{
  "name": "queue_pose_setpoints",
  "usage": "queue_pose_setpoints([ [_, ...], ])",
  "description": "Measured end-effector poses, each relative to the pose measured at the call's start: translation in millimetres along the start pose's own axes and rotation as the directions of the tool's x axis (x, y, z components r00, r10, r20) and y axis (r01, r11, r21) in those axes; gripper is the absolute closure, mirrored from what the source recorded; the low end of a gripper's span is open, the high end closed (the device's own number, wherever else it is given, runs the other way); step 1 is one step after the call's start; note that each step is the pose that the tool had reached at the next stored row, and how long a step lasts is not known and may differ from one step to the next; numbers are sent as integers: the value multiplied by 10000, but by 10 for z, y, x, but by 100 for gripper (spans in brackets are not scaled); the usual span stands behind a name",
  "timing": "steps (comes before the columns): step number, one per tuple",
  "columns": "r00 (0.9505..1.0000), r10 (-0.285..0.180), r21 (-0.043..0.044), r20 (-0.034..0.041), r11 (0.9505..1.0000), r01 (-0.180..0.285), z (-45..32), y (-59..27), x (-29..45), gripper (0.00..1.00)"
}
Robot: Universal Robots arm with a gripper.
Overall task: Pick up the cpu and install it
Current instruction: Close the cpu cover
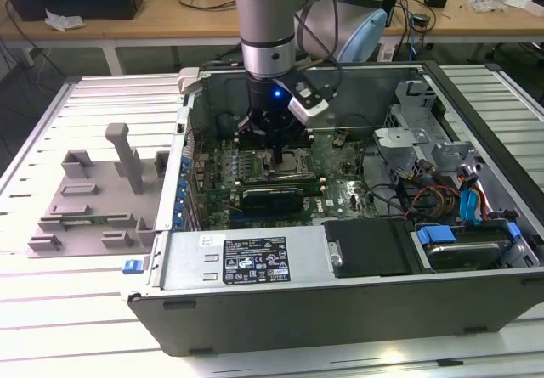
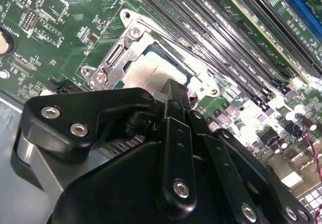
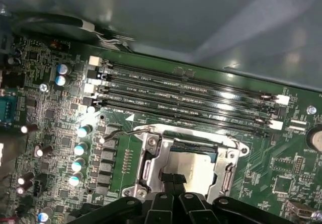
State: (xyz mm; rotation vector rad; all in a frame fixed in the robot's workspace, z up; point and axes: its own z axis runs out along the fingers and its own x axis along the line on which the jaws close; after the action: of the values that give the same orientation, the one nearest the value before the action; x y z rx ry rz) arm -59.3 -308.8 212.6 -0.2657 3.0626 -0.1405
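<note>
The cpu [image 3: 195, 164], a flat square chip with a silver-grey top, lies flat inside the metal socket frame [image 3: 151, 163] on the green motherboard. In the second wrist view the cpu [image 2: 145, 75] sits just beyond the black fingertips. My gripper [image 3: 172, 177] points straight down at the chip's near edge, fingers shut together with nothing between them; whether the tips touch the chip I cannot tell. In the exterior view the gripper [image 1: 279, 151] hangs inside the open computer case [image 1: 340, 310], over the socket in the middle of the board.
Long black memory slots [image 3: 186, 95] run beside the socket. A drive cage [image 1: 425, 132] and coloured cables [image 1: 442, 195] fill the case at the exterior view's right. The power supply [image 1: 246, 259] lies at the front. A grey fixture [image 1: 93, 200] stands outside, left.
</note>
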Motion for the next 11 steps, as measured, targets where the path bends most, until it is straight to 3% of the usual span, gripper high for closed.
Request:
queue_pose_setpoints([
  [11,9989,471,20,-43,9989,-471,29,32,149,89],
])
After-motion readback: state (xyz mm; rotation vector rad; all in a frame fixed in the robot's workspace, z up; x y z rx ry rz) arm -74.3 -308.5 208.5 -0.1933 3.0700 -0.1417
